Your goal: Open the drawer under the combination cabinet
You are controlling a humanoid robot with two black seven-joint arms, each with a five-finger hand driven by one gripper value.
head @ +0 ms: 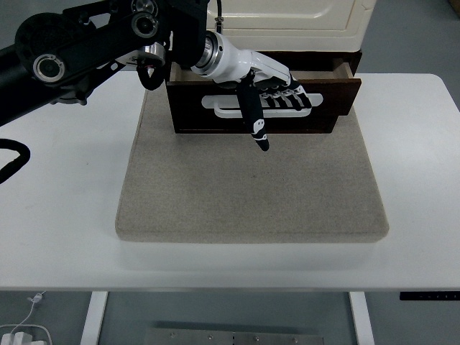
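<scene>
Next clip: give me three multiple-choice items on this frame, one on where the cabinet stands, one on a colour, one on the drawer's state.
1. The cabinet stands on:
A. bare table
B. a beige mat
C. a tray

2. The drawer handle is:
A. white
B. black
C. red

3. The drawer is:
A. fully shut
B. removed
C. pulled partly out

Answers:
1 B, the mat lies under it on the table.
2 A, white against the dark brown front.
3 C, its front stands forward of the cabinet, with the left hand hooked in the handle.

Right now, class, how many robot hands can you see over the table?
1: the left hand at the drawer, fingers hooked in its white handle. The right arm is out of view.
</scene>
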